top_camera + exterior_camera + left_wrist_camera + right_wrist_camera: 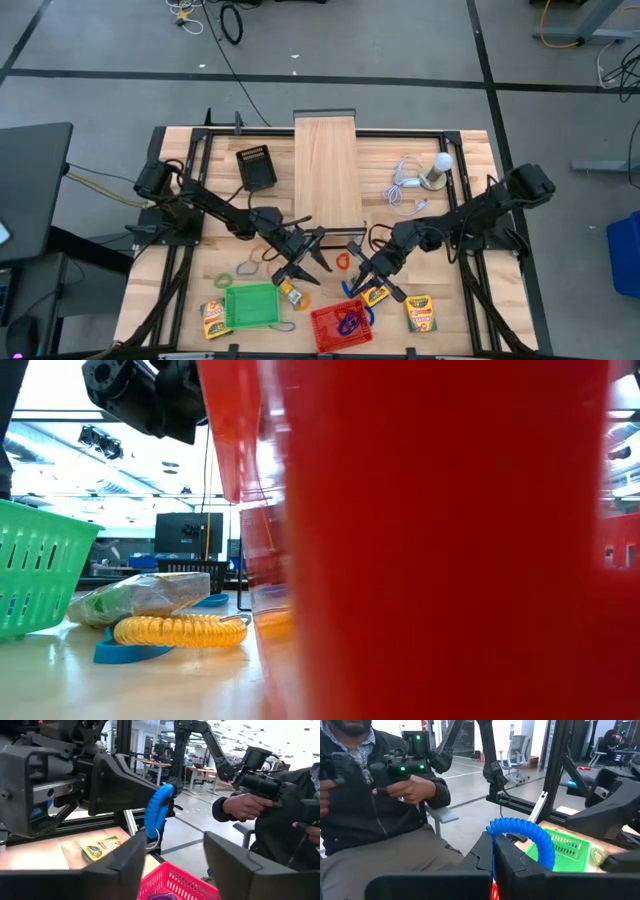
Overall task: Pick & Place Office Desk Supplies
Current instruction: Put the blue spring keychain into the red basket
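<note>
Pale wood planks form the tabletop (pixel 170 200), framed in black rails and standing on a grey floor crossed by dark lines, with loose cables lying beyond the table. At the near left lies a yellow-and-green crayon box (pixel 213 318), beside a green plastic basket (pixel 252 306) with green and grey loops around it. The left gripper (pixel 306 262) hangs just past that basket with its fingers spread and nothing between them; a small yellow piece (pixel 291 293) lies under it. A long pale wooden box (pixel 328 170) runs up the middle, a small black slotted block (pixel 257 168) to its left. Right of centre, the right gripper (pixel 366 279) is closed on a blue coiled loop (pixel 530 835), held above the rim of the red plastic basket (pixel 340 326), which already holds blue and purple loops. Two more crayon boxes lie to the right of the red basket, and a white round bulb (pixel 441 164) with its coiled white cable sits near the far right corner. At table height, a yellow coiled loop (pixel 180 630) rests on a flat blue band. Beyond the table, a seated person in a dark jacket holds a black handheld controller (pixel 405 765); desks, chairs and monitors fill the room behind.
</note>
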